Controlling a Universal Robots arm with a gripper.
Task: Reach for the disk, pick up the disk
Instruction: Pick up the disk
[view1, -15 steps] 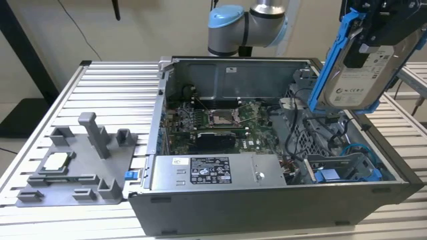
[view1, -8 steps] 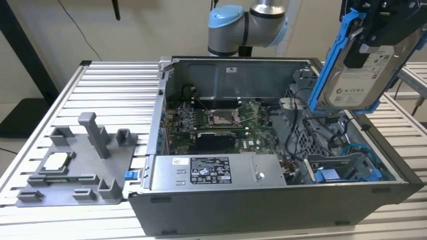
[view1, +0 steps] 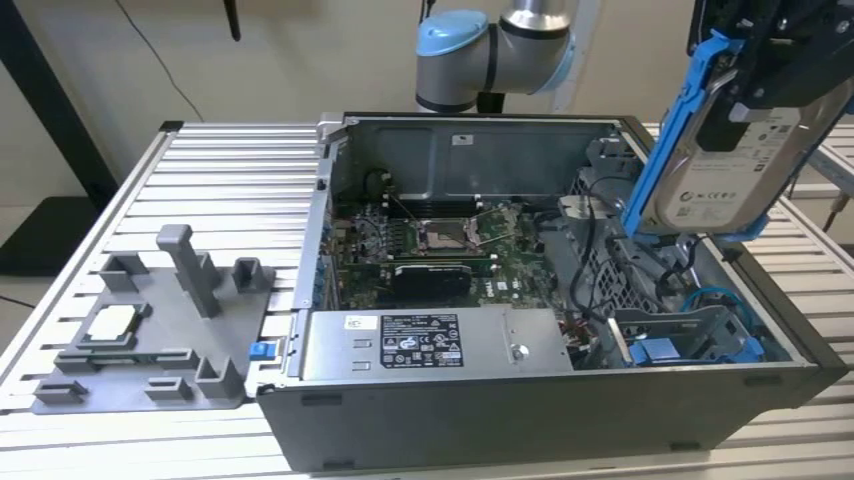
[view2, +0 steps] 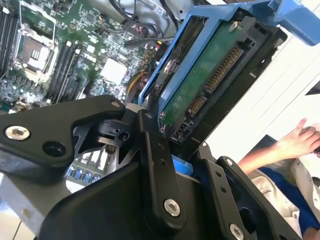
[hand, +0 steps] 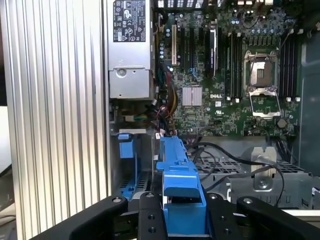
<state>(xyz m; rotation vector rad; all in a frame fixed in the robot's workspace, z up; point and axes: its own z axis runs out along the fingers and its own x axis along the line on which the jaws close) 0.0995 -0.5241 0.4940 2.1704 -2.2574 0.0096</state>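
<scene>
The disk (view1: 727, 160) hangs in the air above the open case (view1: 534, 400), over its end on the exterior view's right, tilted, label outward. The gripper (view2: 160, 135) is clamped on its blue bracket (hand: 180, 185), with the motherboard (hand: 235, 75) below.

Exterior view: open computer case (view1: 534, 420) sits at centre and lower right of frame, on the slatted table (view1: 227, 190). Fixture plate (view1: 154, 330) lies on the table at lower left, just beside the case. Inside the case: motherboard (view1: 441, 245) centre, power supply (view1: 427, 345) in front of it along the near wall, drive bay (view1: 694, 340) at lower right. Disk (view1: 727, 165) hangs tilted at upper right, above the bay, clear of the case, clamped in the gripper (view1: 767, 95). Arm joint (view1: 487, 50) at top centre, behind the case's back wall.
</scene>
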